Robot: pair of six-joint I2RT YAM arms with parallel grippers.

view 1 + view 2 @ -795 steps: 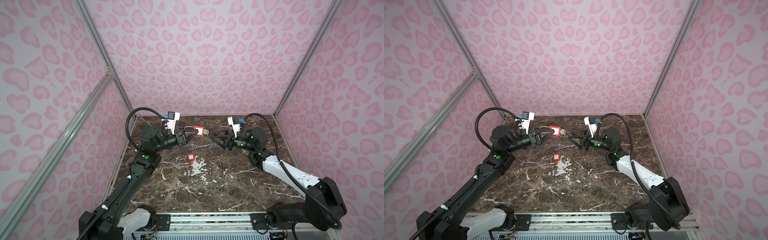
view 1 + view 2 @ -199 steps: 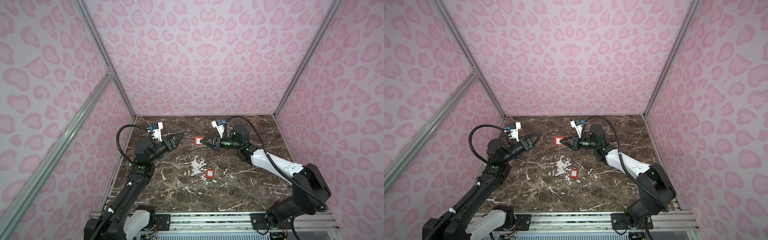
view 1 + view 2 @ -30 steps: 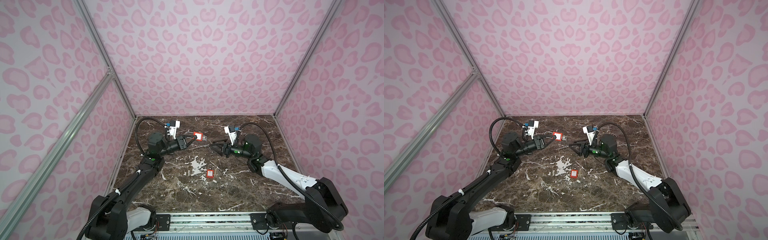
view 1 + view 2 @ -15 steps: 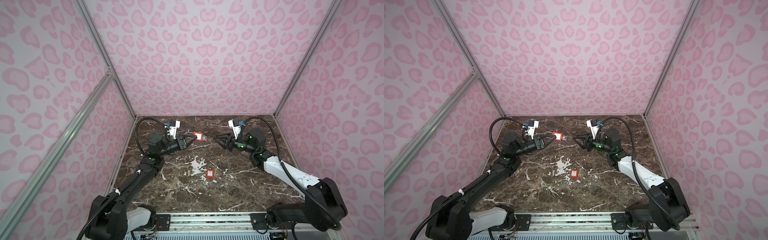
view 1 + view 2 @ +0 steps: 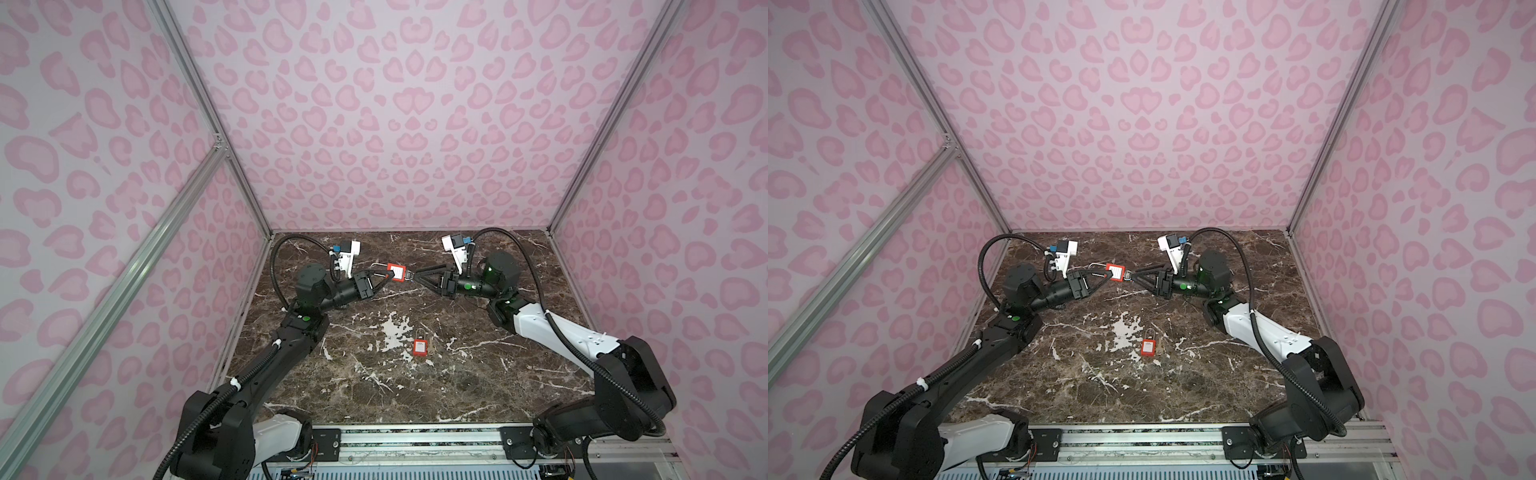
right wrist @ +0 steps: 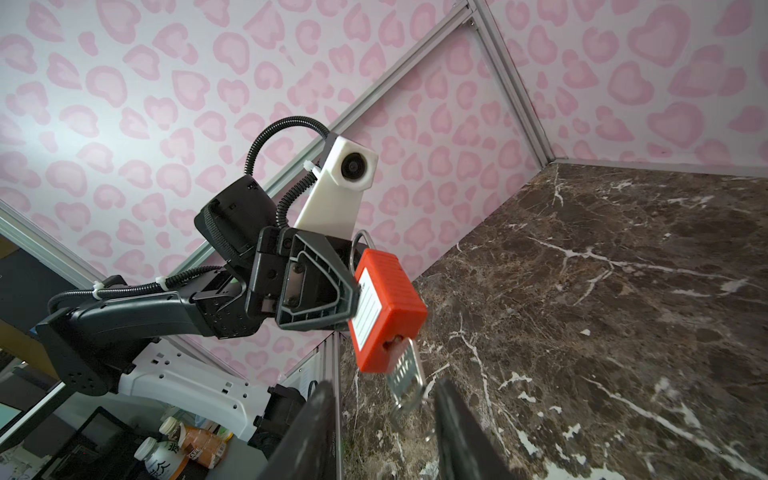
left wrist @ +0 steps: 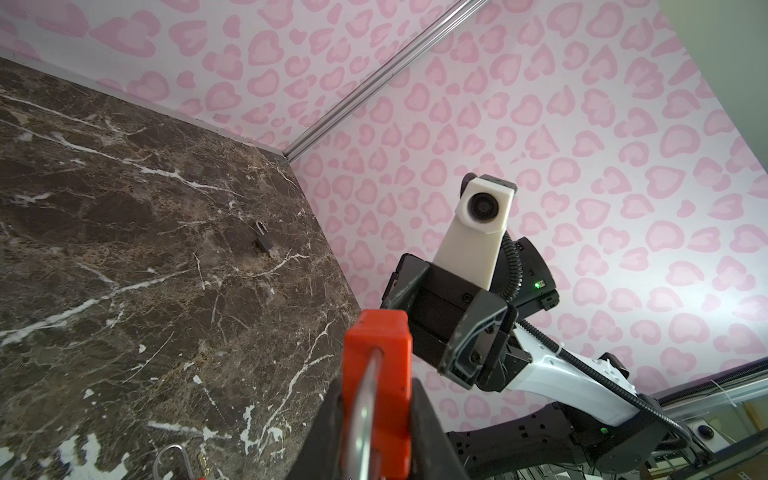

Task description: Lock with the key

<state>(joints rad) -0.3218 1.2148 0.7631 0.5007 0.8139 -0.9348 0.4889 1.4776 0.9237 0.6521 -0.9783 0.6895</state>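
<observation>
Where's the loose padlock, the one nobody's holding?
In both top views the loose padlock lies flat near the middle of the marble table, nearer the arm bases than the held padlock.

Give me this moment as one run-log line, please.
left gripper: shut on red padlock, lifted off table | key: in padlock's keyhole | right gripper: open, straddling key | second padlock: lying on table

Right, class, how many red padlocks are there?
2. The held padlock is in the left gripper, off the table; the loose padlock lies near the table's middle. None seems hidden.
</observation>
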